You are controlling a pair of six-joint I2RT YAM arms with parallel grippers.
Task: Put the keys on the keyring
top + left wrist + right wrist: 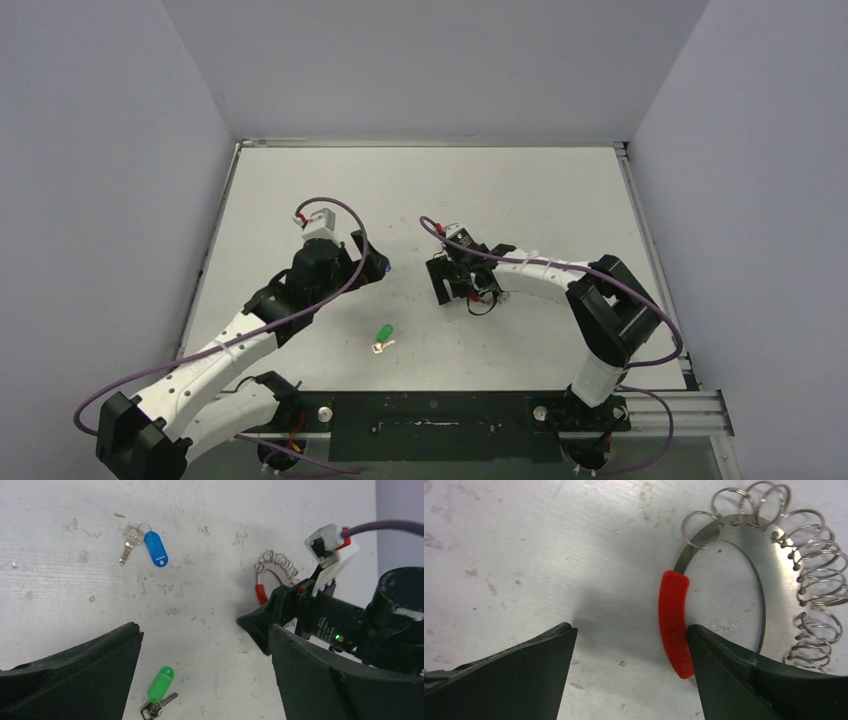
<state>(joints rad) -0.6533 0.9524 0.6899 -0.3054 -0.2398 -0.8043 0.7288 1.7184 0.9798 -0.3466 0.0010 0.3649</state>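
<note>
The keyring [729, 530] is a flat silvery ring with coiled wire along its right arc and a red sleeve [674, 622] on its left arc; it lies flat on the table. My right gripper [630, 630] is open and low over it. Its right finger [744, 680] stands inside the ring, against the red sleeve. The left finger is on bare table outside the ring. The blue-headed key [156, 549] and the green-headed key [161, 684] lie apart on the table. My left gripper [204, 630] is open, empty, hovering over the blue-headed key. In the top view the green key [383, 335] lies near the front.
The white table [540, 200] is walled in by grey panels at the back and sides. The right gripper [280, 615] and the keyring [274, 566] show at the right of the left wrist view. A black base rail [430, 412] runs along the near edge.
</note>
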